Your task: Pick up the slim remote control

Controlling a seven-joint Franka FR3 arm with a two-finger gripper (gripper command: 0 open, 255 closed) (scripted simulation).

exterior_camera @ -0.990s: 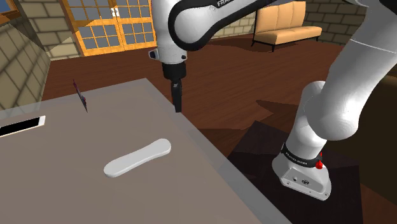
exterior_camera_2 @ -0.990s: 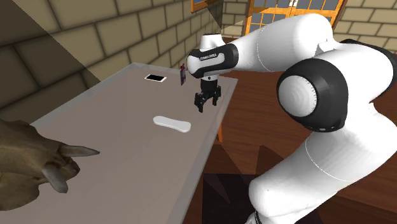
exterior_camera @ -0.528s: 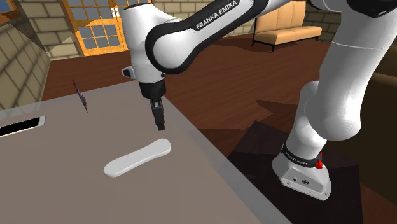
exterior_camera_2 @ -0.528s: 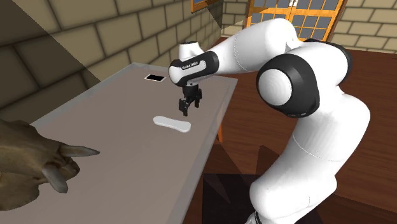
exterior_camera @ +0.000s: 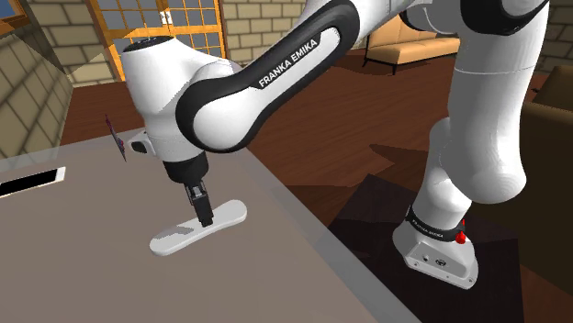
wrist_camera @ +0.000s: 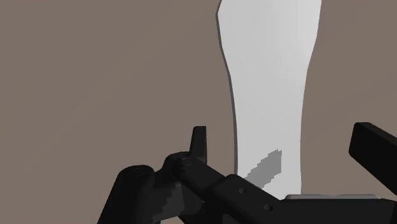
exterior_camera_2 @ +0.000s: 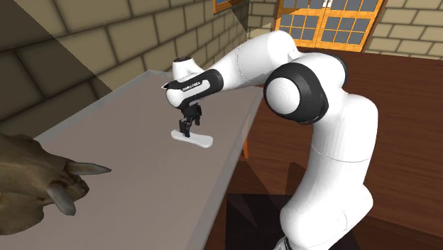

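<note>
The slim remote control (exterior_camera: pixel 174 239) is a plain white, elongated, slightly waisted bar lying flat on the grey-brown table (exterior_camera: pixel 83 275), near its edge toward the stand. My black gripper (exterior_camera: pixel 204 217) points down over the remote's middle, very close to it. In the second exterior view the gripper (exterior_camera_2: pixel 186 129) hangs just above the remote (exterior_camera_2: pixel 201 140). In the wrist view the remote (wrist_camera: pixel 270 76) runs between the open fingers (wrist_camera: pixel 200 143), which stand apart on either side of it with a gap to each edge. Nothing is held.
A flat white-framed device with a black face (exterior_camera: pixel 28 182) lies at the shoulder view's left edge of the table. A small purple upright item (exterior_camera: pixel 117 139) stands farther back. A brown horned figure (exterior_camera_2: pixel 39 181) fills the second exterior view's lower left. The table's edge (exterior_camera: pixel 303 216) runs near the remote.
The arm swung from the table's edge toward the shoulder view's left and came down over the remote's middle. The fingers stayed open. The remote has not moved.
</note>
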